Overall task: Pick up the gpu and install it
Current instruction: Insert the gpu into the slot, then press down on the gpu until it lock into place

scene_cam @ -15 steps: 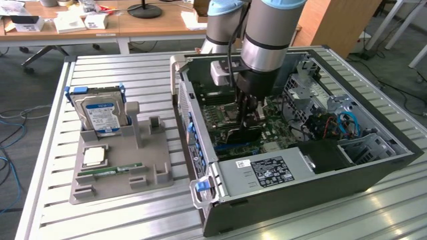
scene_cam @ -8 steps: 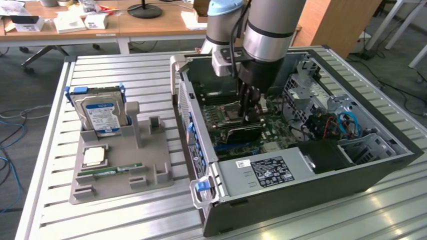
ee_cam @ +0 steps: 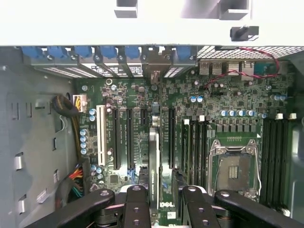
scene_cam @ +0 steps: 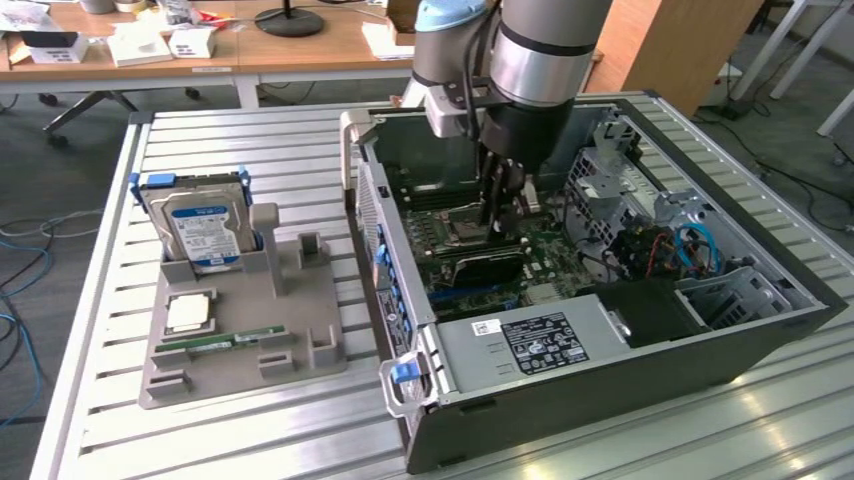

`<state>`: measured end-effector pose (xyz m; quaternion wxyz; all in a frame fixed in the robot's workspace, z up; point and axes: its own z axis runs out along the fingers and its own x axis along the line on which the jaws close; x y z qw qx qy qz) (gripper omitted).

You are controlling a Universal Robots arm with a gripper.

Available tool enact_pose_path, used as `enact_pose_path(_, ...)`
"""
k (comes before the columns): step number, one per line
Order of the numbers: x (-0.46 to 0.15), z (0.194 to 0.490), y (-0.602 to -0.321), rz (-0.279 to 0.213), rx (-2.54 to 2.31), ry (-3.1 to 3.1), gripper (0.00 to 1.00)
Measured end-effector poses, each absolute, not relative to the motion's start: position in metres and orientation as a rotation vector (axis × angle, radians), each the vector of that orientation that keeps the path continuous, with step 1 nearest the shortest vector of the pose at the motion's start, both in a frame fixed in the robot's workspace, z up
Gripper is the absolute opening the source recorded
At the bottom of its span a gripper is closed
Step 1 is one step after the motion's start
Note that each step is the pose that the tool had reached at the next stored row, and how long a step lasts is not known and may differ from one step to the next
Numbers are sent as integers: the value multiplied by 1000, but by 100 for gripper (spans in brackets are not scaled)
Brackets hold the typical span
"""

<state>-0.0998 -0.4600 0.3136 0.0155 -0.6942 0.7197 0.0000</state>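
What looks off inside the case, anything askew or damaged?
Nothing stands out. The gpu stands edge-on at the gripper, parallel to the motherboard slots, with no visible tilt. Whether it is fully seated cannot be told. The CPU socket is empty.

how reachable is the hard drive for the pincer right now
Probably not as things stand: the pincer is down inside the pc case, part open around the gpu, with the case wall between it and the hard drive.

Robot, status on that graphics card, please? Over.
Status: gripper inside computer case, part open around gpu. Card stands edge-on over motherboard slots. No obstruction seen.
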Motion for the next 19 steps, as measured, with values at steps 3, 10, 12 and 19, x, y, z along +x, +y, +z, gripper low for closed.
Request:
enact_pose_path(3,-100,317,-460,0,-2160,2239,33)
enact_pose_path(10,-100,323,-460,0,-2159,2239,33)
enact_pose_path(12,-100,323,-460,0,-2159,2239,33)
enact_pose_path(19,-100,323,-460,0,-2159,2239,33)
